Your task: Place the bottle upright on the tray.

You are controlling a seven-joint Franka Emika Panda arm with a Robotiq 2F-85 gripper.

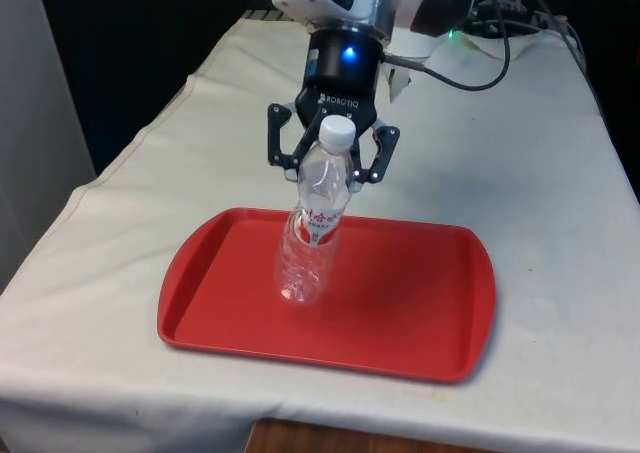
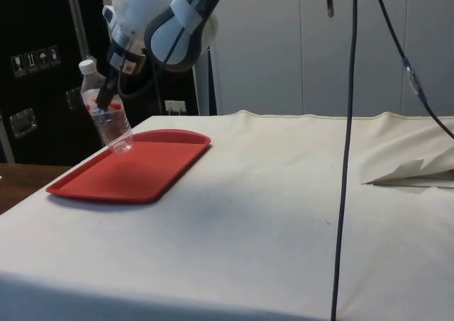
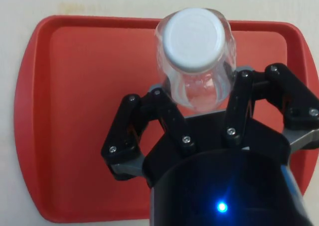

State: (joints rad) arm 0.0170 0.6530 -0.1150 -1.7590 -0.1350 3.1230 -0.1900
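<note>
A clear plastic bottle [image 1: 305,263] with a white cap and a red label stands on the red tray [image 1: 420,303], base down near the tray's middle-left part in the front view. It leans, with the cap tipped away from the robot. My gripper [image 1: 333,176] comes down from above and is shut on the bottle's upper body, one finger on each side just below the neck. From the side, the bottle [image 2: 117,133] rests its base on the tray [image 2: 142,169] while the gripper [image 2: 106,98] holds it near the label. At the wrist, the cap [image 3: 192,36] sits just beyond the fingertips [image 3: 239,94].
The tray lies near the table's front edge in the front view. Black cables [image 1: 500,33] trail over the cloth at the far right beside the robot. A cable [image 2: 347,158] hangs down in the side view, and a fold in the cloth [image 2: 411,176] lies at the right.
</note>
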